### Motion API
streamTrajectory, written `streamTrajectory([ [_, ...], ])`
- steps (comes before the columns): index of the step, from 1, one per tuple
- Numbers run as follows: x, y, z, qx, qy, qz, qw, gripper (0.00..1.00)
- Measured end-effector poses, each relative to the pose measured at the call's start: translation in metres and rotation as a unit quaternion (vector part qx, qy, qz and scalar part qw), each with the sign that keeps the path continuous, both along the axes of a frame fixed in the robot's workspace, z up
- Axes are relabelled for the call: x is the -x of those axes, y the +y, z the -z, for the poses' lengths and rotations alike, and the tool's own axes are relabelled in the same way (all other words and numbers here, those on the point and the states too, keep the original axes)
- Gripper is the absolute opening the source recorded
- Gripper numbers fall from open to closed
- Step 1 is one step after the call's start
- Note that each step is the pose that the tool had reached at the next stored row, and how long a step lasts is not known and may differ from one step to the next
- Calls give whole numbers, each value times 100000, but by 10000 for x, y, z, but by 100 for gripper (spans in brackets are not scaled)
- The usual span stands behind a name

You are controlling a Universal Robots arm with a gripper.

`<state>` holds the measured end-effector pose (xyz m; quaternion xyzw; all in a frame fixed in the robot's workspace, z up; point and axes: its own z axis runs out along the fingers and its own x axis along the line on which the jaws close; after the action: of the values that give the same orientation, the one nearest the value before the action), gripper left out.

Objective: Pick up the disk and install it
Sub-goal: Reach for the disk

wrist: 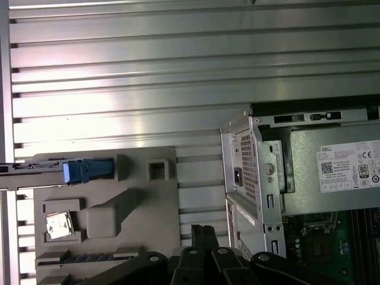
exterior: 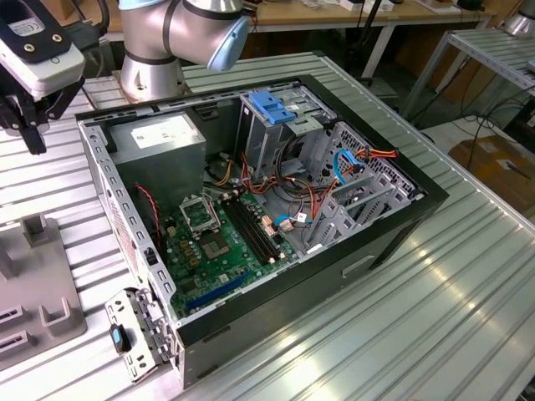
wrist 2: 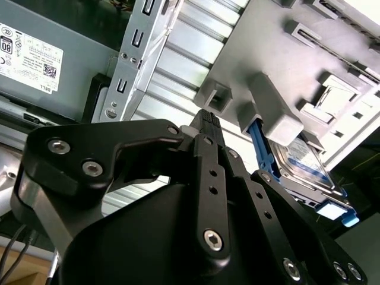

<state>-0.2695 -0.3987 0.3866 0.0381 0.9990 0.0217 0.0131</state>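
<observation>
The task is judged to be at its very start. The disk [wrist 2: 300, 169] stands on edge in a slot of the grey holding fixture [wrist: 142, 202], and its blue rail frame shows in both wrist views. The fixture rests on the ribbed metal table [exterior: 435, 276] just beside the open computer case [exterior: 368, 251], on the exterior view's left of it. The gripper [wrist 2: 205, 119] hangs above the fixture, near the disk but apart from it, with its jaws closed together on nothing. With the disk in its slot and not yet grasped, both the pickup and the installation are left to do. Inside the case, the drive cage [exterior: 267, 142] on the far side carries a bare blue bracket [exterior: 272, 104] on top. The power supply [exterior: 159, 138] lies in the far corner, towards the exterior view's left.
</observation>
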Motion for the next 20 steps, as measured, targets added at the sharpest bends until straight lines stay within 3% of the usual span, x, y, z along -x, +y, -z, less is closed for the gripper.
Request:
streamTrajectory([
  [7,27,0,0,3,4,6,100000,11],
  [20,188,0,9,0,1,0,100000,11],
])
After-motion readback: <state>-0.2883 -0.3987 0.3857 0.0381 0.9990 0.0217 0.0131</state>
